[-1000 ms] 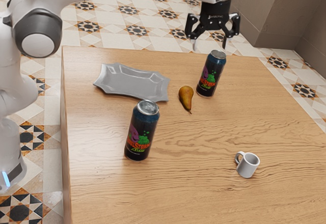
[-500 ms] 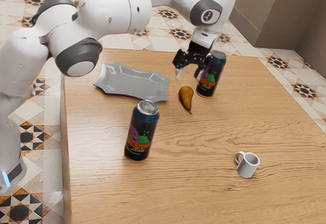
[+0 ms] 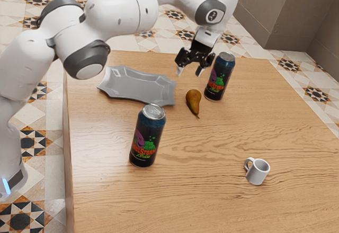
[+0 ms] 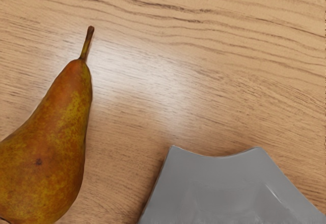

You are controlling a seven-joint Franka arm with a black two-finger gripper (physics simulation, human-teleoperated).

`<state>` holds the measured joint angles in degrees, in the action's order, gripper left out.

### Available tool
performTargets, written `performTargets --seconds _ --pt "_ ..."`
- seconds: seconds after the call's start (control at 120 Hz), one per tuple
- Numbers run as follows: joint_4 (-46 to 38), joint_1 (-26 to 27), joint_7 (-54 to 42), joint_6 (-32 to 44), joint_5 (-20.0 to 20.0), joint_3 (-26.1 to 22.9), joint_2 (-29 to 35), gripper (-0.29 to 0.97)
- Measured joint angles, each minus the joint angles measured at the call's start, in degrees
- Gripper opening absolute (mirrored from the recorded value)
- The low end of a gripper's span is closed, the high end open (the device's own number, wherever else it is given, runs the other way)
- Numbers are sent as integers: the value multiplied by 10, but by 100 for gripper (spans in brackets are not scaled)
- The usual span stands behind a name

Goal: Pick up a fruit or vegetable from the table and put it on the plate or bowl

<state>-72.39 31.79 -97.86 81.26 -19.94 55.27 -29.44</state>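
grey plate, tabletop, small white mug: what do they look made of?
Flat grey scalloped plate: metal or glazed ceramic, smooth with soft sheen; can't tell which. Light brown table: wood or veneer, clear grain lines, satin glare. Small white handled mug: probably glazed ceramic, plain and smooth.
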Motion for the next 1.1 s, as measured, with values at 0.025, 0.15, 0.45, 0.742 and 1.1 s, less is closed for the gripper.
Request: performTargets --seconds 0.025,0.15,0.45,0.742,1.1 --pt "0 3 -4 3 7 -13 0 68" --pt "3 12 -37 18 25 -79 4 68" --pt "10 -7 -126 46 33 -96 7 68" --pt "1 -36 -187 38 39 -22 8 68" --pt "-26 -40 -237 27 33 -58 2 68"
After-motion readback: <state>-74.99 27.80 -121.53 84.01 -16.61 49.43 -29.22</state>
